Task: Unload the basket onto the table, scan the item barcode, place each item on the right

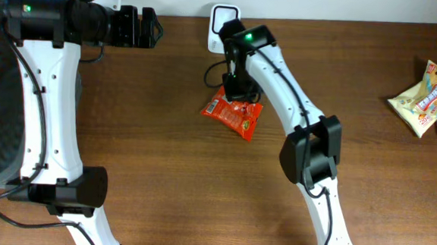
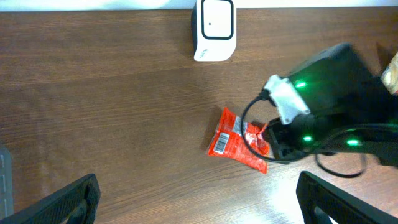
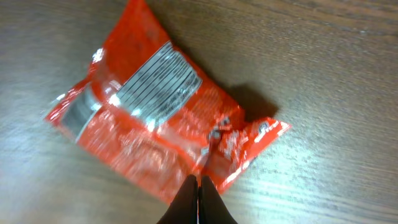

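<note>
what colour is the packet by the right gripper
Red packet, white label panel; right wrist view shows it best.

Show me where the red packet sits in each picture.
Overhead: red packet near the centre.
Left wrist: red packet right of centre, lower half.
Right wrist: red packet fills the middle.
Shared landmark: the right gripper pinching its edge, seen in all three.

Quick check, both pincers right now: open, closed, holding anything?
Left pincer: open, holding nothing.
Right pincer: closed on the edge of the red packet.
</note>
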Motion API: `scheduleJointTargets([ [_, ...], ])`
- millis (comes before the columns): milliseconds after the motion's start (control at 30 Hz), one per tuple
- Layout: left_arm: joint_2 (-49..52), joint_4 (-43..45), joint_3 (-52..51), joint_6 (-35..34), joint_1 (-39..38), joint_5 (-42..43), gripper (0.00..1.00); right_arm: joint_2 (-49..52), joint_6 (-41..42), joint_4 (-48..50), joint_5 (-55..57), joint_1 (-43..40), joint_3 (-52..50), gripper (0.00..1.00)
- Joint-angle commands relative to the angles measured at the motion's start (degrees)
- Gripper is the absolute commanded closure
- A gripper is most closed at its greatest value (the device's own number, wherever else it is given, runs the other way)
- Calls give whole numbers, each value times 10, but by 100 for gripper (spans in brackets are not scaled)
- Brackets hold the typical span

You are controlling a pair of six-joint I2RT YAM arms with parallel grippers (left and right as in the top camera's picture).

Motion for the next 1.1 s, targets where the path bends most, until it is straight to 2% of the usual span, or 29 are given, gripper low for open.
scheduleJointTargets([
  [0, -6, 1, 3, 11, 2, 2, 1, -15, 6, 11, -38, 9, -28, 96],
  [167, -6, 1, 3, 11, 2, 2, 1, -14, 9, 148, -177, 11, -125, 96],
  [333, -6, 1, 3, 11, 2, 2, 1, -9, 8, 203, -128, 10, -233, 96],
  [433, -6, 1, 3, 11, 2, 2, 1, -26, -21, 175, -115, 4, -203, 96],
  [467, -6, 1, 3, 11, 2, 2, 1, -33, -23, 158, -105, 0, -179, 89],
  [500, -6, 1, 3, 11, 2, 2, 1, -41, -23, 129, -89, -8, -142, 79],
  [533, -6, 1, 3, 11, 2, 2, 1, -45, -25, 103, -76, -14, -112, 75],
  [567, -6, 1, 3, 11, 2, 2, 1, -47, -38, 77, -71, -23, -76, 60],
  [600, -6, 1, 3, 11, 2, 2, 1, -47, -54, 45, -67, -36, -36, 38],
  [633, -6, 1, 3, 11, 2, 2, 1, -47, -64, 24, -67, -48, -11, 29],
  [700, -6, 1, 3, 11, 2, 2, 1, -47, -81, -3, -67, -80, 3, 1],
  [800, -6, 1, 3, 11, 2, 2, 1, -43, -89, -14, -115, -125, -35, 2],
  [867, -6, 1, 3, 11, 2, 2, 1, -43, -135, 9, -206, -147, -90, 1],
  [967, -6, 1, 3, 11, 2, 2, 1, -43, -159, 85, -298, -160, -188, 1],
  [1067, -6, 1, 3, 11, 2, 2, 1, -43, -159, 139, -315, -158, -253, 2],
])
